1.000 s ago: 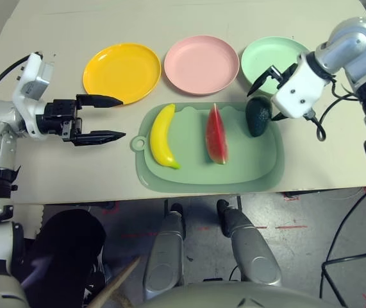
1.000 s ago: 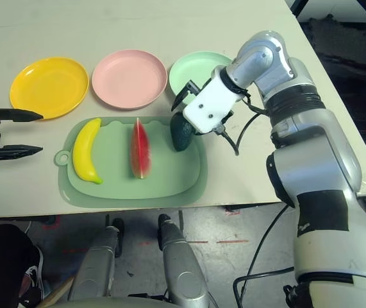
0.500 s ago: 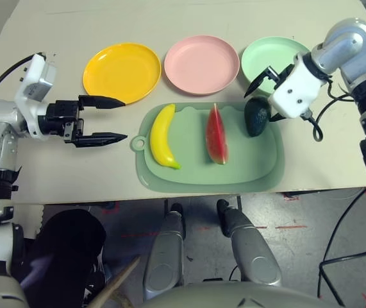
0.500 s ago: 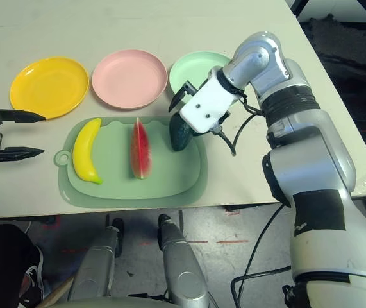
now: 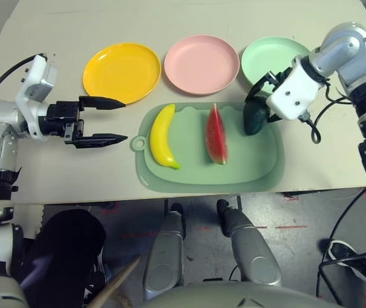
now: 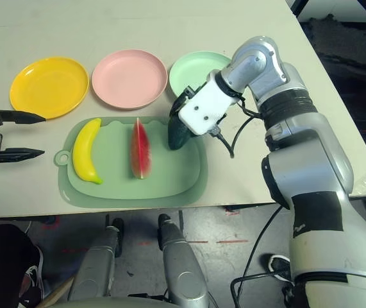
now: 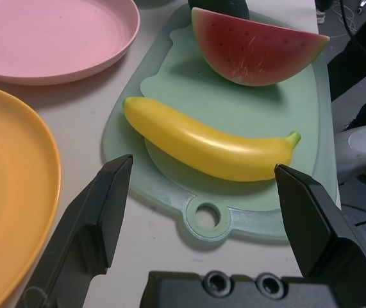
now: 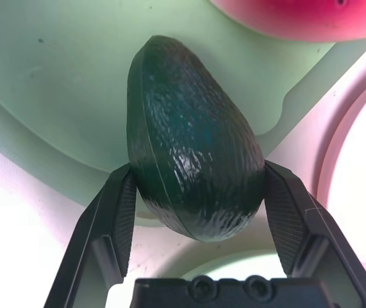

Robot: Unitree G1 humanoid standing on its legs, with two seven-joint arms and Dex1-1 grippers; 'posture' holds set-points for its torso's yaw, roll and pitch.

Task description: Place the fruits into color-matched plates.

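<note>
On the pale green cutting board point(image 5: 189, 173) lie the yellow banana point(image 5: 161, 136), the red watermelon wedge point(image 5: 216, 135) and, at its right end, the dark green avocado point(image 5: 256, 117). My right gripper point(image 5: 260, 108) is shut on the avocado point(image 8: 195, 141), a finger pressed to each of its sides. Behind the board, three plates stand in a row: yellow-orange point(image 5: 122, 70), pink point(image 5: 202, 64), mint green point(image 5: 269, 54). Left of the board, my left gripper point(image 5: 124, 119) hovers open, pointing at the banana point(image 7: 208, 144).
The table's front edge runs just below the board. Bare tabletop lies between my left gripper and the board, and behind the plates. A black cable loops from my right wrist over the table's right side.
My right gripper's fingers have closed in on the avocado and shifted slightly left with it. The left arm has barely moved.
</note>
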